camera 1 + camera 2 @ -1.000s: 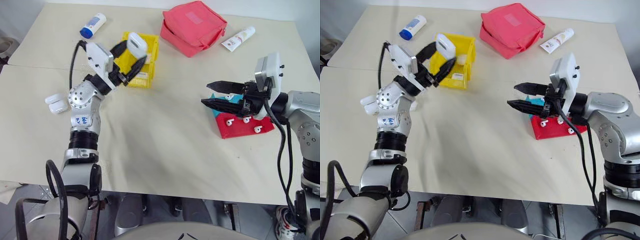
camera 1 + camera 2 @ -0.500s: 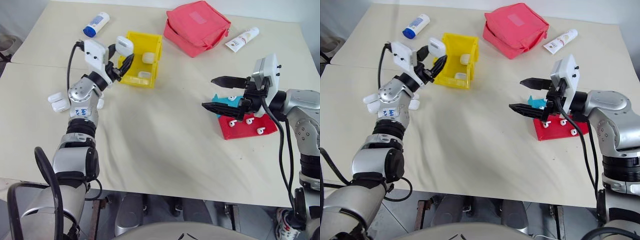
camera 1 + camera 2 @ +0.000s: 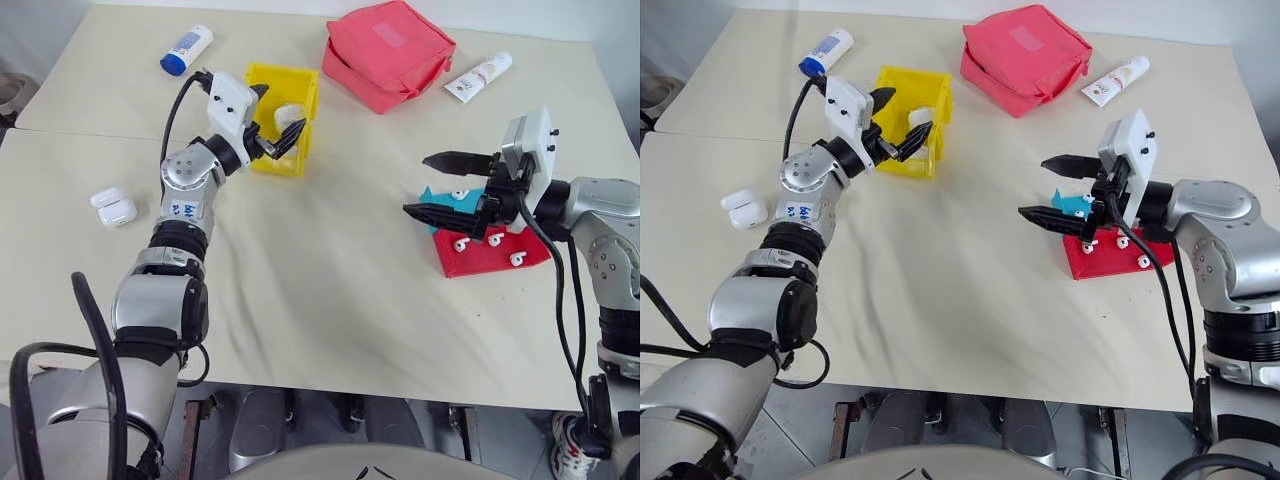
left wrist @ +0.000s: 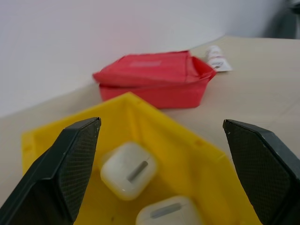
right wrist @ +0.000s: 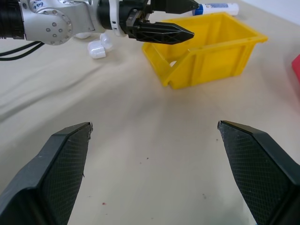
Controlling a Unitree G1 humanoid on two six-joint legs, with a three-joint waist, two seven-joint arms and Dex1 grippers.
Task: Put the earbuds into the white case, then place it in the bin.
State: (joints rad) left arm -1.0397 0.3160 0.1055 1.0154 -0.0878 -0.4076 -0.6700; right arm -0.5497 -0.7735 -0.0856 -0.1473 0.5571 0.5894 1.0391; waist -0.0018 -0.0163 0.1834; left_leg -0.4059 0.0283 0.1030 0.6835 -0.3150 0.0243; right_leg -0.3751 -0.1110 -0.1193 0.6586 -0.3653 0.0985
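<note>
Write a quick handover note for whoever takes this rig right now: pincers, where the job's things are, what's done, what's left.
Left pincer: open, empty, above the yellow bin.
Right pincer: open, empty, over the red tray.
Done: three white cases lie in the bin.
Left: loose earbuds lie on the red tray; two more cases wait on the table by the left arm. Those earbuds need casing, then binning.

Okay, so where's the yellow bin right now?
The bin sits at the table's far left-centre, the open left gripper above it and the red pouch just to its right.
</note>
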